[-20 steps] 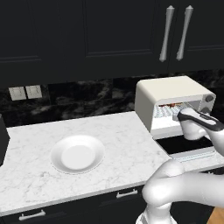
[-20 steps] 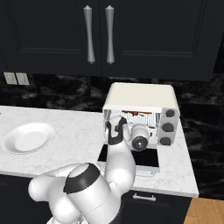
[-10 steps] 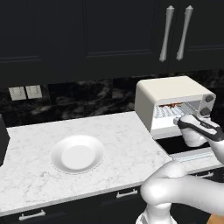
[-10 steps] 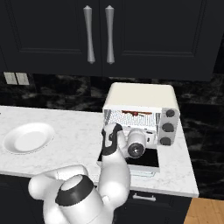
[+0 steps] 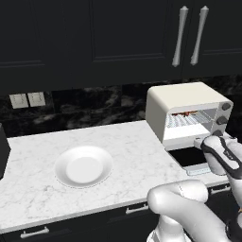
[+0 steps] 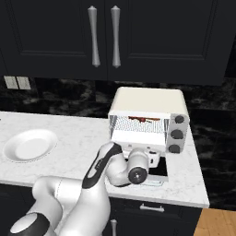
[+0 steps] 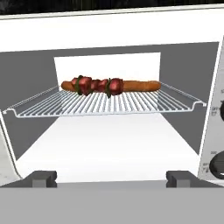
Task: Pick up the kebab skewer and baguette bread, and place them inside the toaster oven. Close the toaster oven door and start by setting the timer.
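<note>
While the spread pincer [image 7: 112,178] faces the toaster oven [image 7: 131,35], the kebab skewer [image 7: 94,85] hides part of the baguette bread [image 7: 140,85].

Two base cameras look forward and down from behind the arm, left and right, sharing the white marble counter [image 5: 123,142] and boxy cream-white toaster oven [image 6: 150,101]. The hand camera faces straight into the oven's open cavity, close.

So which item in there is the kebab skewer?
Find the cream-white toaster oven on the marble counter, door down. On its wire rack lie two things: the kebab skewer is the lumpy dark red one in front of the smooth orange-brown baguette.
</note>
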Motion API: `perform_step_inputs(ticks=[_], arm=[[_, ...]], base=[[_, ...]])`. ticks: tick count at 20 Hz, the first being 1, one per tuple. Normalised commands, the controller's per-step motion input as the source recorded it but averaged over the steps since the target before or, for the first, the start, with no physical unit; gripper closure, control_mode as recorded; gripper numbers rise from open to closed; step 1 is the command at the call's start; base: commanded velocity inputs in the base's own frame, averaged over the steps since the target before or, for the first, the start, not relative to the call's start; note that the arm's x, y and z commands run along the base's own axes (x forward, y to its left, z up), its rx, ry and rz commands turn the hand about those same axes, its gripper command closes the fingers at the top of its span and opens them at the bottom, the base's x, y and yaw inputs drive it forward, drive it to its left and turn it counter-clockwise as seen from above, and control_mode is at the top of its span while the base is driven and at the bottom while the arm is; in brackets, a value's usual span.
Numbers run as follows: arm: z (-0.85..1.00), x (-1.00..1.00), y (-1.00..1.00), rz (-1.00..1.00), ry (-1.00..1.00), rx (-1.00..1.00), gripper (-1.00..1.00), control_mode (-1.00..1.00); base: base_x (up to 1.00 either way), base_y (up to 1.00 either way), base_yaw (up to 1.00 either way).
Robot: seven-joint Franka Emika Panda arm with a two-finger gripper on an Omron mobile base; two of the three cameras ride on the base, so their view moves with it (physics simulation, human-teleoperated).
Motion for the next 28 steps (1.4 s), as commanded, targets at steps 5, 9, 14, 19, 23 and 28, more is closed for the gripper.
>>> perform_step_inputs(ticks=[5, 9, 14, 19, 23, 28], arm=[[0.27, -0.6, -0.39, 0.09, 0.03, 0.01, -1.0, -1.0], [0.08, -0.54, -0.4, 0.11, 0.02, 0.01, -1.0, -1.0], [0.0, -0.64, -0.34, 0.11, 0.0, 0.01, -1.0, -1.0], [-0.02, -0.53, -0.35, 0.12, 0.0, 0.03, -1.0, -1.0], [-0.07, -0.38, -0.34, 0.1, 0.0, 0.02, -1.0, -1.0], [-0.23, -0.33, -0.31, 0.1, 0.0, 0.0, -1.0, -1.0]], base=[[0.0, 0.0, 0.0], [0.0, 0.0, 0.0], [0.0, 0.0, 0.0], [0.0, 0.0, 0.0], [0.0, 0.0, 0.0], [0.0, 0.0, 0.0]])
